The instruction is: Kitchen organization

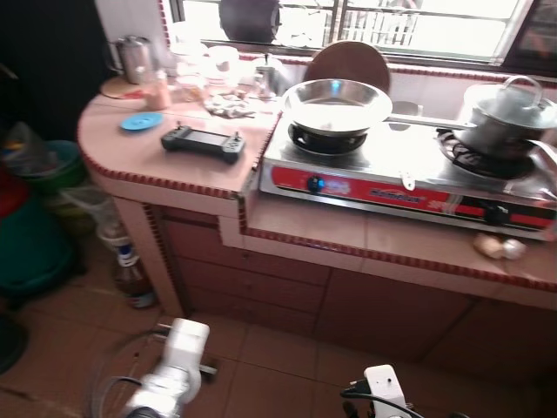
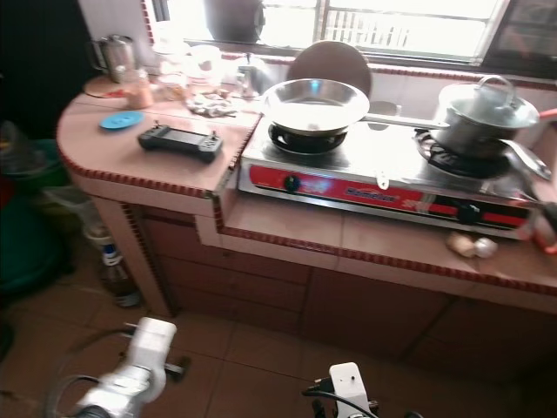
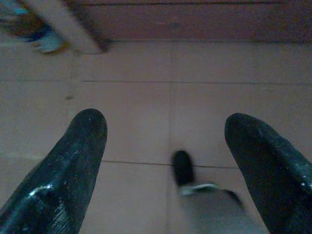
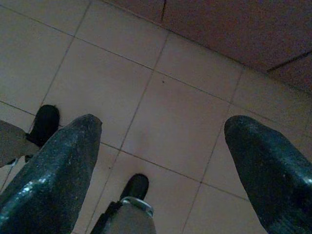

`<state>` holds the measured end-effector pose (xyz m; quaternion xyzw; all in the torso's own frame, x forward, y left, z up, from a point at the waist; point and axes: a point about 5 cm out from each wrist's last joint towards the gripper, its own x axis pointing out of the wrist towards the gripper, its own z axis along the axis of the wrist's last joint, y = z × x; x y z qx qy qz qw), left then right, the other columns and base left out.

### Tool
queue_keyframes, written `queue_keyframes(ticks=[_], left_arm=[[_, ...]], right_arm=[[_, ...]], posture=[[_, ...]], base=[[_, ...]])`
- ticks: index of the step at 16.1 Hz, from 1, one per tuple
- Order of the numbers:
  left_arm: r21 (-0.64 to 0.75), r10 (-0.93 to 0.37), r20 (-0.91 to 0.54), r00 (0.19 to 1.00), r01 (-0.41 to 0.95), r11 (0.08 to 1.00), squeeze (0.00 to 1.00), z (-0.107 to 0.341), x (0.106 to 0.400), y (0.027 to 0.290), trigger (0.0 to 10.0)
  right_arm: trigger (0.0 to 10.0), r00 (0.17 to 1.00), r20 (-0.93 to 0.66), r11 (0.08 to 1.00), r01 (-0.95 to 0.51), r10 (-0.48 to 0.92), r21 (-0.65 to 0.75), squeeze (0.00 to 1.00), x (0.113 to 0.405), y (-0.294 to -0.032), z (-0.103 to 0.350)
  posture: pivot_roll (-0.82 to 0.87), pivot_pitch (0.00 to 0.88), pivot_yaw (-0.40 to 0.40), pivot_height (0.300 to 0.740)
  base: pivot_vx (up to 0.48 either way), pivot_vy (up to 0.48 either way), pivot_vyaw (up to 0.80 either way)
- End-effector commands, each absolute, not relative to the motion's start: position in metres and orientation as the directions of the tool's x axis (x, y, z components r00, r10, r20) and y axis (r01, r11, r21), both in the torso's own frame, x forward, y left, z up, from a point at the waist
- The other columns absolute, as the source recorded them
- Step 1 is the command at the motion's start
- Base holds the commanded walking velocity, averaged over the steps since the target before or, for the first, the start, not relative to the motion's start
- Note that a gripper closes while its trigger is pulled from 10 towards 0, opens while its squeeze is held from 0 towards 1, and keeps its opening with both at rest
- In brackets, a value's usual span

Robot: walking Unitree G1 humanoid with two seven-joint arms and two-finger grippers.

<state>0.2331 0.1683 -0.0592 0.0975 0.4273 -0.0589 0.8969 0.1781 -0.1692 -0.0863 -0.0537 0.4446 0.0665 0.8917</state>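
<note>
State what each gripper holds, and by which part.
Nothing is held: the left gripper and right gripper both hang open above the floor tiles.

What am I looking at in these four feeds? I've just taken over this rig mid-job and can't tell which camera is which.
The two wide pictures come from the humanoid's head, looking down at a tiled kitchen counter. On it sit a black handheld controller, a blue lid and a two-burner stove, with an empty steel pan on one burner and a lidded pot on the other.

The other two pictures look along each arm's fingers at the floor tiles. The left pincer and right pincer both hang low, open and holding nothing.
</note>
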Motion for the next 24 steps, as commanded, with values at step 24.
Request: queue_keyframes(ticks=[24], left_arm=[[0.068, -0.118, -0.876, 0.468, 0.362, 0.93, 0.0, -0.079, 0.198, 0.174, 10.0]], right_arm=[[10.0, 0.645, -0.763, 0.999, -0.017, 0.043, 0.042, 0.0, 0.199, -0.165, -0.077]], posture=[[0.11, 0.0, -0.021, 0.74]], base=[[0.0, 0.0, 0.0]])
